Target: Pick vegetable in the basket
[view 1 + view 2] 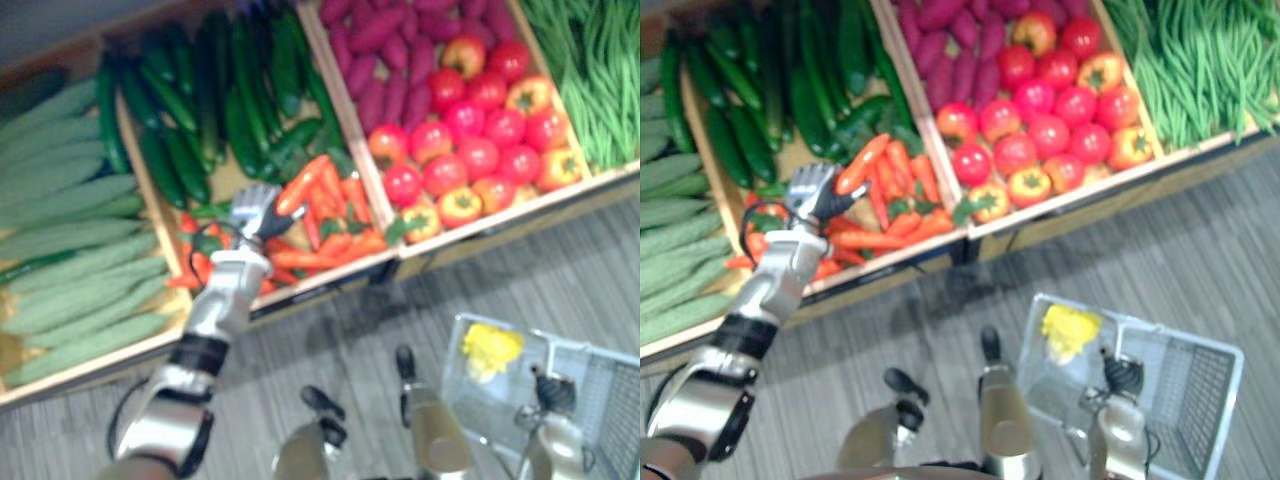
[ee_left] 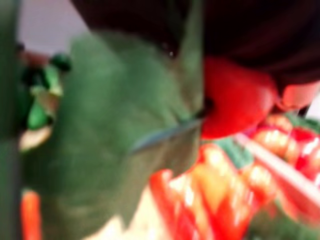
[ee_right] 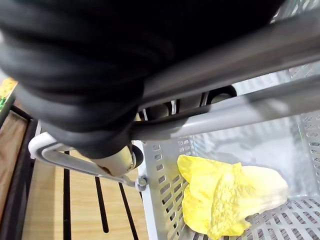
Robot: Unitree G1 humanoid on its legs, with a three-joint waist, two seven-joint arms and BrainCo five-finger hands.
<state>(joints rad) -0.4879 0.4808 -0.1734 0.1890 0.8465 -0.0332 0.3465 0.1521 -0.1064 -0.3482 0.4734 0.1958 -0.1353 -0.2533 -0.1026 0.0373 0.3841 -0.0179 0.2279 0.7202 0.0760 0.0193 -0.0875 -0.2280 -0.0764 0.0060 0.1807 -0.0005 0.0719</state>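
My left hand (image 1: 256,208) reaches into the bin of long orange carrots (image 1: 330,235). Its fingers are curled round one orange carrot (image 1: 301,185) that sticks up and to the right out of the hand. In the left wrist view a red vegetable (image 2: 235,102) sits right under the hand's dark cover, beside a blurred green leaf (image 2: 105,135). Low on the right, my right hand (image 1: 1123,378) is shut on the handle (image 3: 225,117) of a pale grey plastic basket (image 1: 603,352). A yellow leafy vegetable (image 3: 230,192) lies inside the basket.
Wooden bins (image 1: 480,232) run across the top: pale green gourds (image 1: 70,250) at the left, dark cucumbers (image 1: 200,100), purple sweet potatoes (image 1: 385,50), red and orange tomatoes (image 1: 470,130), green beans (image 1: 600,70) at the right. Grey floor lies between the bins and the basket.
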